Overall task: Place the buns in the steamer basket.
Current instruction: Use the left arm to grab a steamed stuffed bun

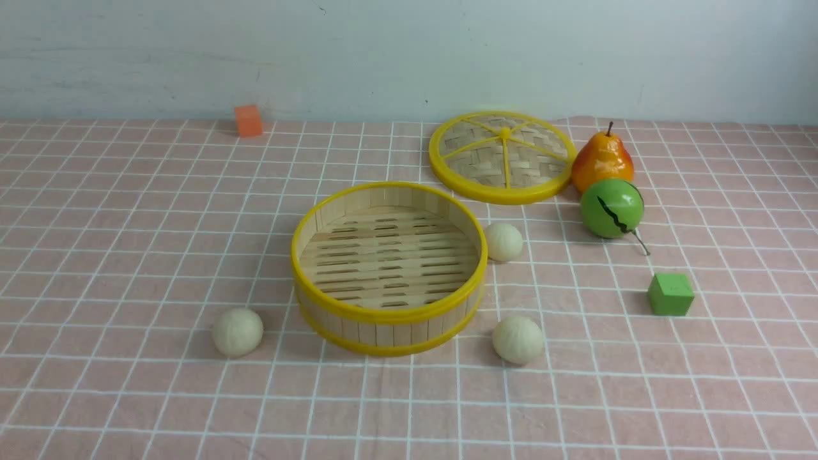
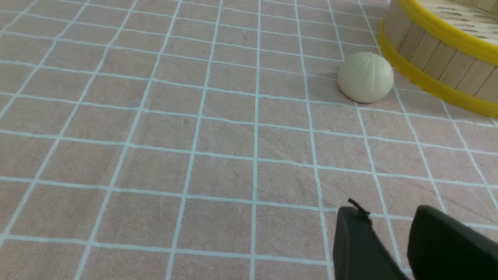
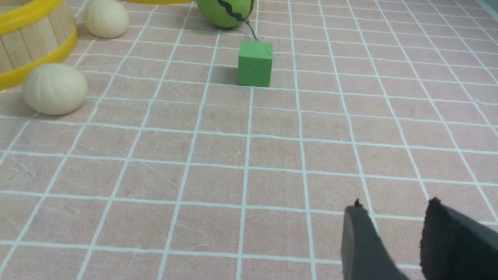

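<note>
Sitting uncovered on the checked cloth [image 1: 128, 255], the steamer basket [image 1: 390, 314] is waiting empty, its lid [image 1: 502, 157] lying aside behind it, probably to leave the top free. Outside it are resting the left bun [image 1: 237, 331], the near right bun [image 1: 517, 340] and the far right bun [image 1: 503, 241]. The left gripper [image 2: 389, 213] and right gripper [image 3: 395, 206] are hovering low, spread, pinching nothing.

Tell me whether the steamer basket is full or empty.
Empty: the steamer basket shows a bare slat floor, and all three buns lie outside it on the tablecloth.
</note>
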